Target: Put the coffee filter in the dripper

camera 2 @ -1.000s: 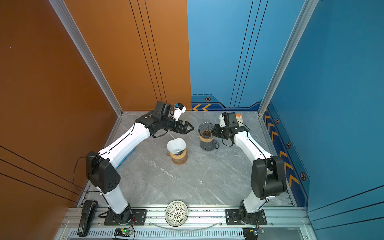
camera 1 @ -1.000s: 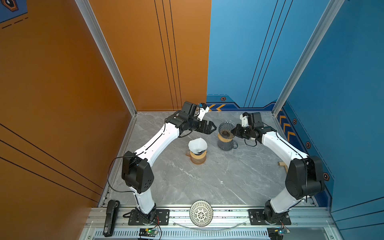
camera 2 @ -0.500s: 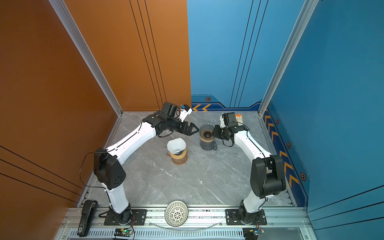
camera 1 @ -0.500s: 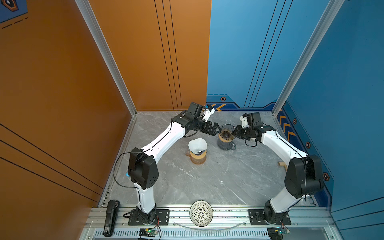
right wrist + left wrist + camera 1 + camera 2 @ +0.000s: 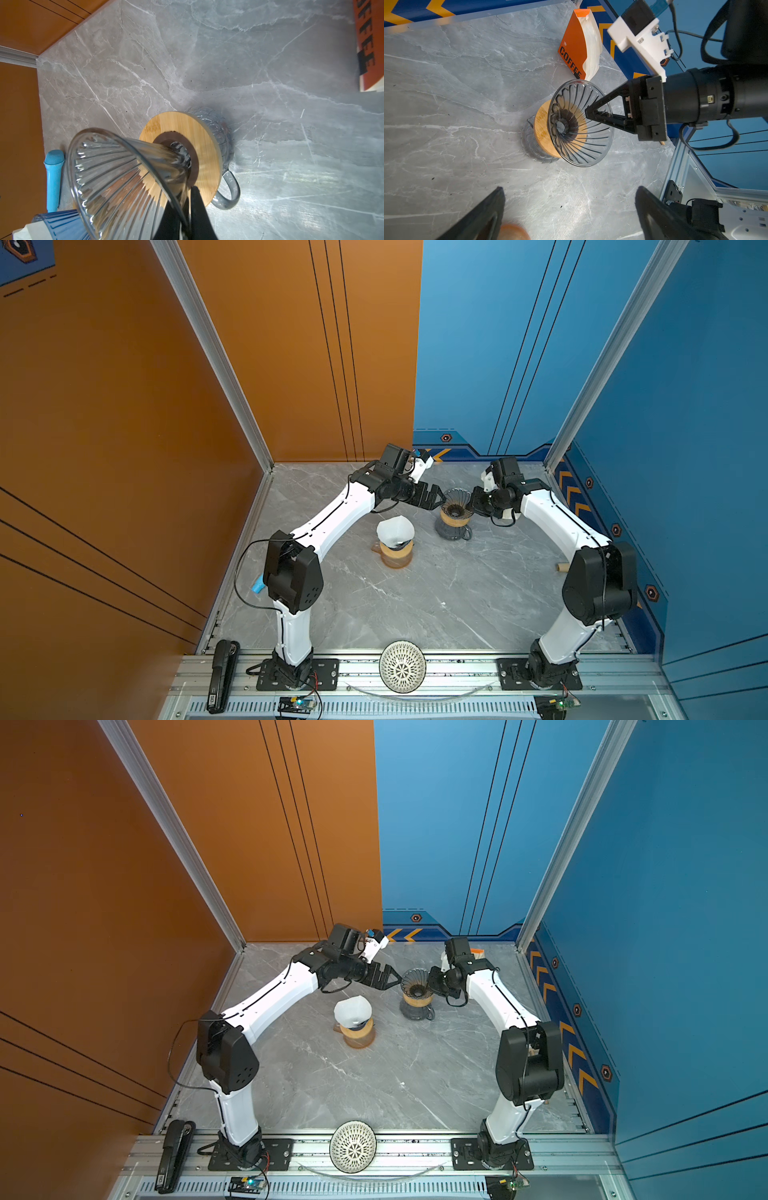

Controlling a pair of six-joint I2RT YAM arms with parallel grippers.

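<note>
A clear ribbed glass dripper [image 5: 456, 502] [image 5: 417, 982] [image 5: 579, 124] [image 5: 116, 170] stands in a wooden collar on a grey mug [image 5: 453, 531] [image 5: 226, 199]. My right gripper [image 5: 473, 504] [image 5: 432, 979] [image 5: 189, 191] is shut on its rim, pinching the glass wall. My left gripper [image 5: 438, 495] [image 5: 395, 979] [image 5: 570, 189] hangs open and empty beside the opposite rim. A white coffee filter [image 5: 395, 529] [image 5: 352, 1009] sits in a blue dripper [image 5: 62, 222] on an amber server, nearer the front and to the left.
An orange COFFEE packet of filters [image 5: 577, 47] [image 5: 367, 41] leans near the back wall. A blue microphone [image 5: 258, 587] [image 5: 53, 178] lies by the left wall. A white lattice bowl [image 5: 402, 666] and a black stapler-like tool [image 5: 222, 676] rest on the front rail.
My left arm has swung right, bringing its open gripper up to the glass dripper. The right gripper has stayed on the dripper's rim.
</note>
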